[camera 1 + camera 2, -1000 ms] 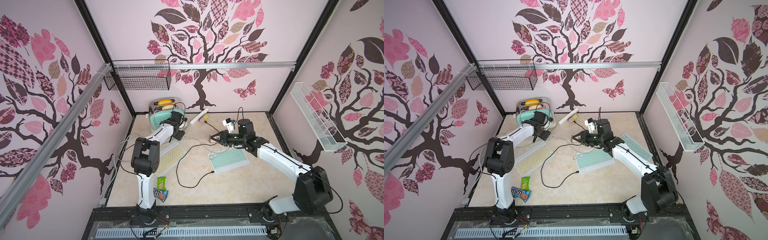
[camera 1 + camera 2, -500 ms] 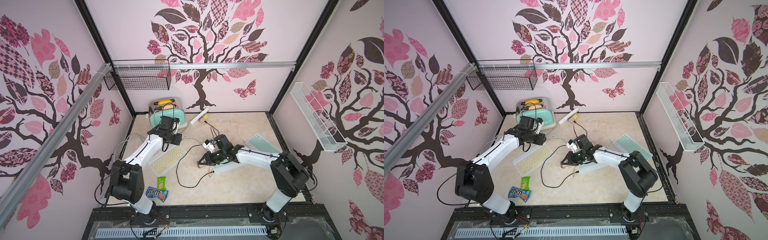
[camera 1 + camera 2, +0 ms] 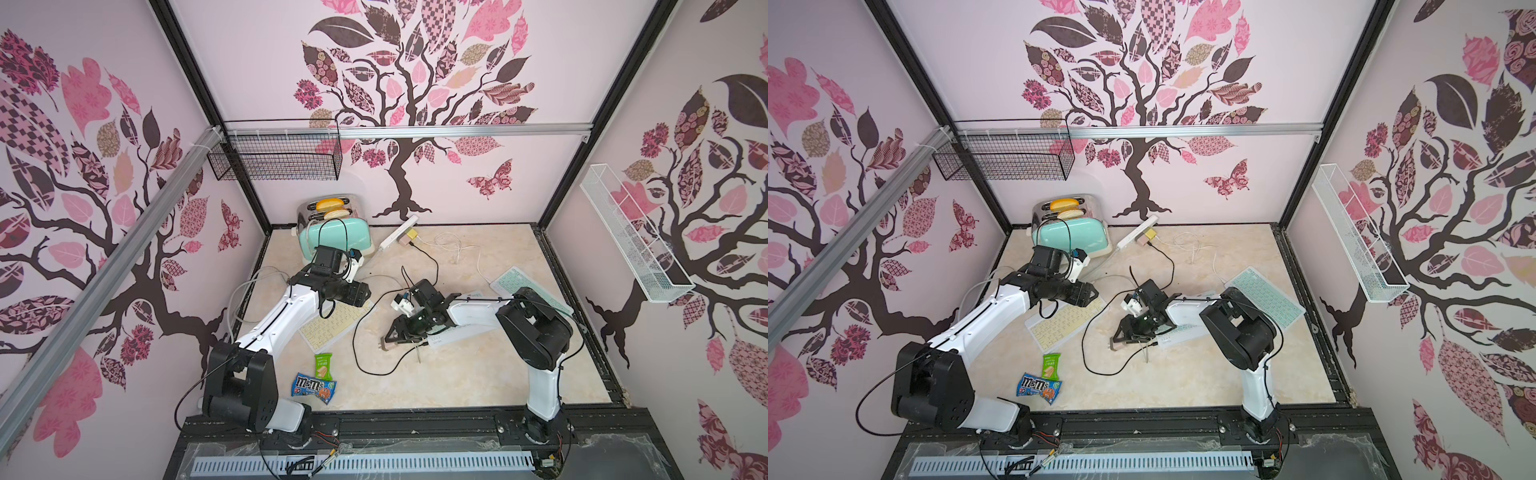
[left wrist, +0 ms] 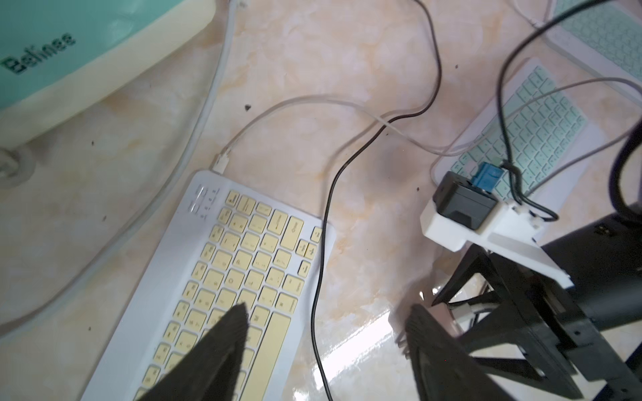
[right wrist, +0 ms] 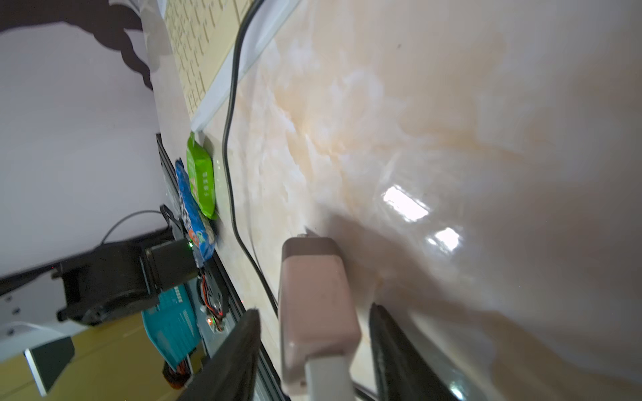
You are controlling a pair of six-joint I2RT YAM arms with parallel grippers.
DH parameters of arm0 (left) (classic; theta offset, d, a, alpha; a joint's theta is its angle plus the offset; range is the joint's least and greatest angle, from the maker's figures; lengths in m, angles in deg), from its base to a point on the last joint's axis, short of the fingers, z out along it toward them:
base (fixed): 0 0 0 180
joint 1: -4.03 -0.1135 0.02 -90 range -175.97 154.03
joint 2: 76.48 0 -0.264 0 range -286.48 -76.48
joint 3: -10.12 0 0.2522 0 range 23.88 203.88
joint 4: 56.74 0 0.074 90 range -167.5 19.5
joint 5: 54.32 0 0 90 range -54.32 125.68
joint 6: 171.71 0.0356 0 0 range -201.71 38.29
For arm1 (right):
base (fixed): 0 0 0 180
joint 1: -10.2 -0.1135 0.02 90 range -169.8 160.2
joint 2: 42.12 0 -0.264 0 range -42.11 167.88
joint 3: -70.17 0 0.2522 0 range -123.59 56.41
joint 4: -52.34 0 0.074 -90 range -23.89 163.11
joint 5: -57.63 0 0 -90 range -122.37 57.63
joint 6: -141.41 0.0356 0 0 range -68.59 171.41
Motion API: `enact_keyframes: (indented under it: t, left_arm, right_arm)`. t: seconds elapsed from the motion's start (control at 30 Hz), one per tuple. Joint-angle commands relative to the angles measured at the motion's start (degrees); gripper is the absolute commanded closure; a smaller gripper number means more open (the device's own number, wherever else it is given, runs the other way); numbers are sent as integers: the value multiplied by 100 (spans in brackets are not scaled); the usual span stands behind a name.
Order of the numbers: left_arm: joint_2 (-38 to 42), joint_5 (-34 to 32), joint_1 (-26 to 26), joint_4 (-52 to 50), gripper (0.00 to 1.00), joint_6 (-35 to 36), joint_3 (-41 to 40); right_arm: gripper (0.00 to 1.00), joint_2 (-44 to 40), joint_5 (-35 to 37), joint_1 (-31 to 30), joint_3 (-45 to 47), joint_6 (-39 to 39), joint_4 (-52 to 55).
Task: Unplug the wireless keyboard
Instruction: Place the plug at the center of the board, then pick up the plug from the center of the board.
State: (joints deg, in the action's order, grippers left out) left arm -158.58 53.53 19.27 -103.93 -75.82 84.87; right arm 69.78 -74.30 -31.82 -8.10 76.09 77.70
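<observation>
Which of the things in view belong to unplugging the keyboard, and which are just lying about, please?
Job in hand:
- pink charger, between the right gripper's open jaws
- yellow keyboard, white cable plugged in
- near teal keyboard
- far teal keyboard
- power strip

Lying about:
- toaster
- M&M's bag
- green packet
- black basket
- white basket

A robot lab booth is posing as a home: sticker-covered walls (image 3: pixel 457 62) and aluminium rails (image 3: pixel 457 131) are enclosing a marble-look tabletop (image 3: pixel 457 374) with a toaster (image 3: pixel 338 240).
</observation>
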Motion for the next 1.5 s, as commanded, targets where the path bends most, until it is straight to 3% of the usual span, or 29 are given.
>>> enact_keyframes:
  t: [0.0, 0.13, 0.3, 0.43, 0.5, 0.63, 1.0, 1.13, 1.47]
  left_arm:
    - [320, 733, -28, 660, 2, 384, -379]
    - [441, 1064, -26, 1255, 2, 338, -724]
    - [329, 1401, 99, 1302, 3, 977, -991]
    - [193, 834, 578, 1016, 21, 1431, -1033]
    - [34, 455, 827, 740, 24, 1527, -977]
    - [-102, -109, 1220, 493, 23, 1635, -1104]
    - [-500, -246, 1682, 398, 14, 1437, -1298]
    - [-808, -289, 1718, 255, 20, 1432, -1160]
    - [-998, -521, 1719, 319, 47, 1438, -1062]
  right_arm:
    - [32, -95, 296, 29, -338, -394, 513]
    - [25, -271, 732, 201, -453, -539, 839]
    - [24, -787, 943, 687, -276, -679, 875]
    - [23, -1200, 833, 979, -103, -628, 614]
    - [23, -1385, 982, 1050, -32, -536, 531]
    - [23, -1772, 1096, 1155, 194, -354, 219]
    - [23, -1855, 836, 1275, 291, -307, 11]
    - [23, -1865, 776, 1288, 300, -298, 0]
    - [23, -1821, 617, 1323, 323, -211, -74]
